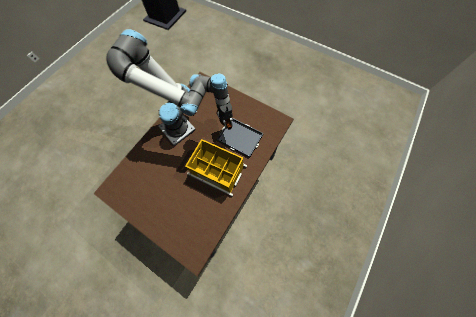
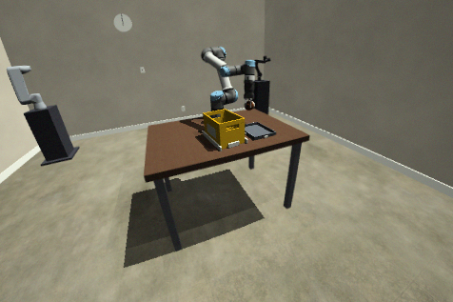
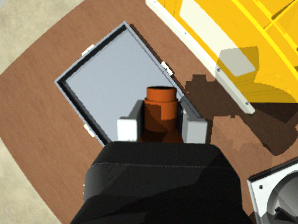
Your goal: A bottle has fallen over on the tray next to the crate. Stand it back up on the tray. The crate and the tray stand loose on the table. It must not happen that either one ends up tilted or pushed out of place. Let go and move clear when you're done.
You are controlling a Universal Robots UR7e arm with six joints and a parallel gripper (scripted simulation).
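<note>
My gripper is shut on the orange-brown bottle, with one finger on each side of it. In the wrist view the bottle's narrower neck end points toward the top of the frame, and its other end is hidden by the gripper body. Its exact tilt is hard to tell. In the exterior view the bottle hangs in the air, clear above the table. The grey tray with a dark rim lies flat beside the crate. In the top view the bottle shows over the tray's corner nearest the arm.
The yellow crate with several compartments stands beside the tray, with white strips along its base. The arm's base stands on the brown table, behind crate and tray in the exterior view.
</note>
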